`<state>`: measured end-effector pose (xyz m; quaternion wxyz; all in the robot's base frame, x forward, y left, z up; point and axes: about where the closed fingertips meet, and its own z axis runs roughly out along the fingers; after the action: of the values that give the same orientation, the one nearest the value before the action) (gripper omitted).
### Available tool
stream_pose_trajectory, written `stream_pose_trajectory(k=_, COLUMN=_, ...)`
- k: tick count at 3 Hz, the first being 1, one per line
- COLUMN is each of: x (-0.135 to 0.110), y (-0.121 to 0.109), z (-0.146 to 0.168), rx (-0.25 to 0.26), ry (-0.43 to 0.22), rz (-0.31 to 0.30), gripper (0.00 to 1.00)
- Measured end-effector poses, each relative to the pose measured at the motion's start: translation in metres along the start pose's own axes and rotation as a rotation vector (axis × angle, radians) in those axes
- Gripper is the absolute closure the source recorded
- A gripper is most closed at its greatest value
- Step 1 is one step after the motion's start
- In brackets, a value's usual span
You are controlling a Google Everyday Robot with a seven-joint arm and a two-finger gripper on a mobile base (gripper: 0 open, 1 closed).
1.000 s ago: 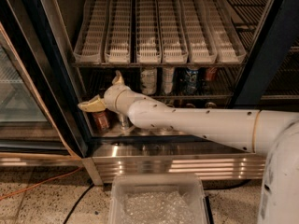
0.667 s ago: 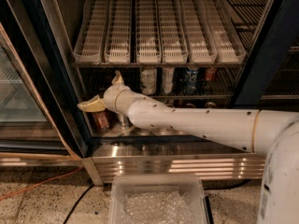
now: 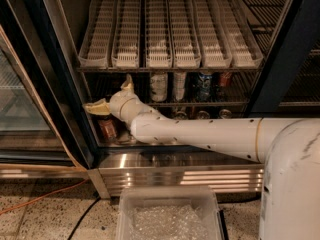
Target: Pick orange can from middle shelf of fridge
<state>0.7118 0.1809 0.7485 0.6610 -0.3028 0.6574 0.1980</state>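
The hand (image 3: 111, 95), fingers spread wide and holding nothing, sits at the left inside the fridge (image 3: 280, 54), while what seems to be the orange can (image 3: 180, 115) stands upright at about 6 o'clock from it, left of the forearm, its orange-brown side showing.
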Motion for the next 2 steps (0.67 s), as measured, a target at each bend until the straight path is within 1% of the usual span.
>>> stream_pose_trajectory(k=1, x=-0.0087, y=-0.0112, z=0.0101, rx=0.060, ry=-0.058, rz=0.005, gripper=0.00)
stream_pose_trajectory(k=2, x=-0.0159, y=-0.0196, z=0.0185, rx=0.092, ry=-0.093, rz=0.004, gripper=0.00)
